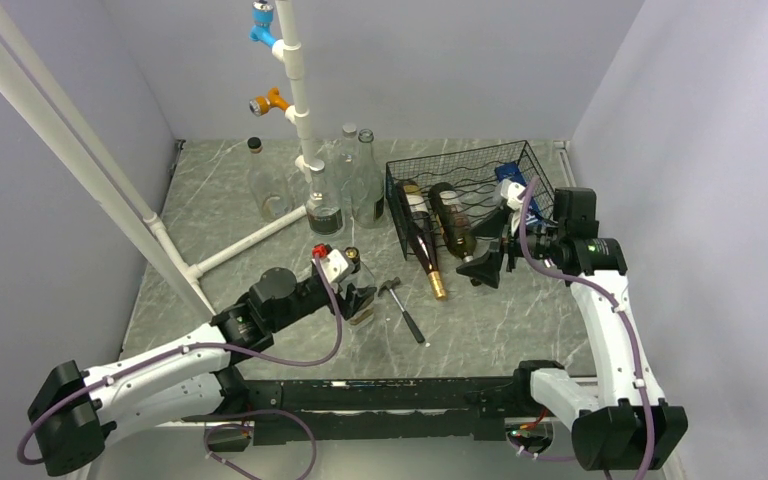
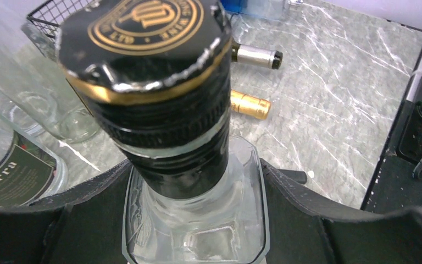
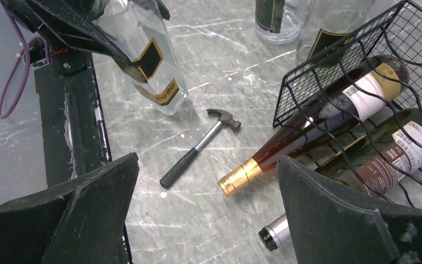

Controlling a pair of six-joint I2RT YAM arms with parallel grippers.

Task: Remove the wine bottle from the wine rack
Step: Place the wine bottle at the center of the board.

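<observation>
Your right tool (image 1: 487, 250) hung with its two black fingers (image 3: 77, 220) spread wide and nothing between them, just off the near open end of the black wire-mesh wine rack (image 1: 460, 165), which stood toward the far right corner of the grey marbled table (image 1: 520, 320). The dark wine bottle with a gold foil cap (image 1: 423, 240) lay on its side in the rack, nearer the left wall, its neck sticking out past the mesh toward the near edge with the cap resting on the table. A second dark bottle with a silver screw cap (image 1: 457, 230) lay in the rack beside it on the right; in the right wrist view its cap sat just beside one finger. Your left tool (image 1: 355, 295) was pinching a clear square glass bottle with a black-and-gold cap (image 2: 187, 165) by the shoulders, upright near the middle of the table. A small black-handled hammer (image 1: 403, 310) lay flat between the two tools. Several clear empty glass bottles (image 1: 345, 180) stood by a white pipe stand (image 1: 295, 90) near the far edge, left of the rack.
</observation>
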